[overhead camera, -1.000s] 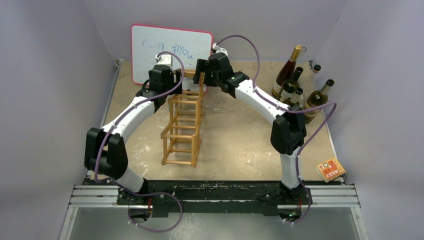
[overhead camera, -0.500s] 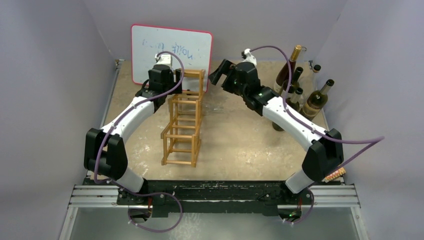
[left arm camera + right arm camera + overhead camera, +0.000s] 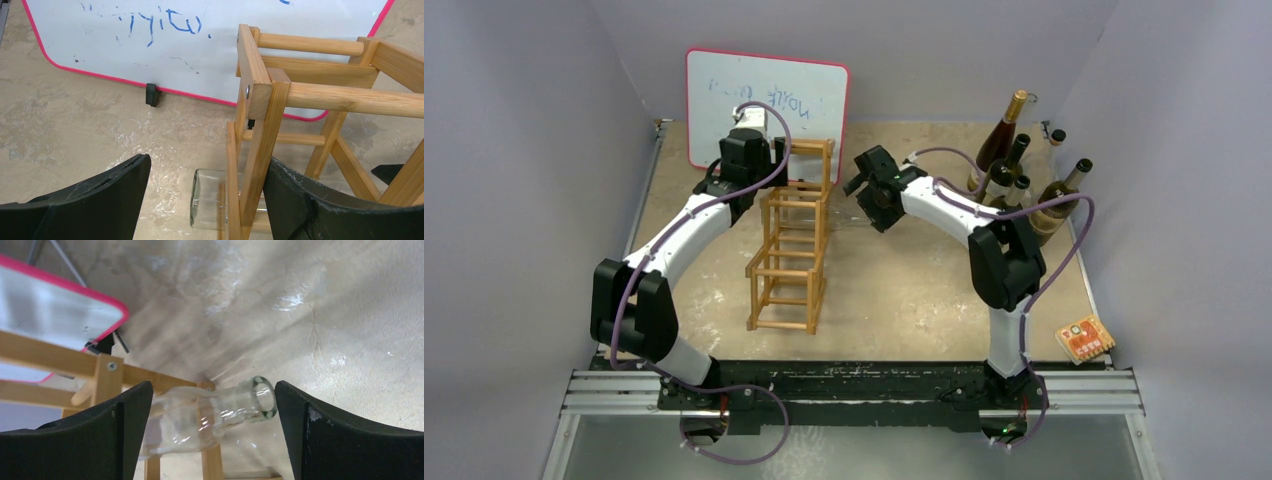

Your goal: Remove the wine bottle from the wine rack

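Seen from above, the table (image 3: 894, 280) is a scuffed tan board with pale blotches, closed in by plain lilac-grey walls, with an aluminium rail (image 3: 854, 392) along the lower edge of the frame. The wine rack (image 3: 789, 255), a ladder of thin light wooden slats, stands at the centre and runs up toward a red-edged whiteboard (image 3: 764, 100) propped at upper centre. A cluster of dark and pale bottles (image 3: 1014, 180) stands at the upper right, and a small orange item (image 3: 1084, 338) lies at the lower right. The left arm (image 3: 689, 220) curves to the rack's far end on its left side, and the right arm (image 3: 949, 205) bends to the right of it. The clear bottle is hard to make out here. The left wrist view adds what the top view lacks: the wine bottle (image 3: 207, 205), of clear glass, lies low in the rack's far end, and its flat round base pokes out past a square post at lower centre. The left gripper (image 3: 208, 161) is spread wide, its matte black fingers (image 3: 100, 200) flanking the base and post. It grips nothing, though I cannot tell whether the right-hand finger touches the rack. The whiteboard's blue scribble and black foot fill the upper frame. The right wrist view is streaked with blur and shows the other end. The bottle's neck and round mouth jut out of the rack into the wide-open right gripper (image 3: 214, 390), clear of both fingers.
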`<state>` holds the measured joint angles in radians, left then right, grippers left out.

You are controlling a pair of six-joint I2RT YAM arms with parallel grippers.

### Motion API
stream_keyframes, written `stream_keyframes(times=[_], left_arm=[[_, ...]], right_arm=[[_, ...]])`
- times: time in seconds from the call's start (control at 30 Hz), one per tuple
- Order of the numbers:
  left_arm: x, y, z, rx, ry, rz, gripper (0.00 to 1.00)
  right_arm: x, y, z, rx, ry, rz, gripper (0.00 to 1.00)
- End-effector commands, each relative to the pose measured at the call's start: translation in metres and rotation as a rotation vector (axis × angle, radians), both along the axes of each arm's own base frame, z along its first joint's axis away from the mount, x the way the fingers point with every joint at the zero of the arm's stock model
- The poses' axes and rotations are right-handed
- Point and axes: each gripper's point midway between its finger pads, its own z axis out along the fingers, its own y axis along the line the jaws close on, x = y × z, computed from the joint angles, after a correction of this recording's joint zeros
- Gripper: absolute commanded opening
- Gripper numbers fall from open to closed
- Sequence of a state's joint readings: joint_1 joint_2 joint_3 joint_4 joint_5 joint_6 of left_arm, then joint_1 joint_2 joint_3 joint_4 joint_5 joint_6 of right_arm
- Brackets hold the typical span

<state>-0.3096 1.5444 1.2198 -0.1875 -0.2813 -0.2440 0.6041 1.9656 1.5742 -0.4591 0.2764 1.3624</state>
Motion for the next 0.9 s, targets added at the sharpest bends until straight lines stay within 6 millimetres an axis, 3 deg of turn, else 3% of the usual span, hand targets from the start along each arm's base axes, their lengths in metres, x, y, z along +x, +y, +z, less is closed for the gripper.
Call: stream_keyframes(times=[0.0,0.27,0.53,0.8,0.87], left_arm=[[0.010,0.002,0.039,-0.038,-0.109,0.015,0.79],[0.012,-0.001,0.037,-0.051,-0.102,0.004,0.79],[0.012,-0.001,0.037,-0.054,-0.102,0.001,0.79],[0.013,-0.002,0.035,-0.065,-0.096,-0.003,0.79],[0.014,-0.002,0.034,-0.065,-0.094,-0.002,0.79]], right_arm=[[-0.005,0.007,0.010,0.119,0.024,-0.126,0.93],[-0.015,0.021,-0.014,0.236,0.093,-0.190,0.90],[-0.011,0.030,-0.021,0.279,0.107,-0.232,0.88],[-0.011,0.029,-0.027,0.346,0.121,-0.319,0.81],[-0.009,0.030,-0.029,0.362,0.115,-0.334,0.71]])
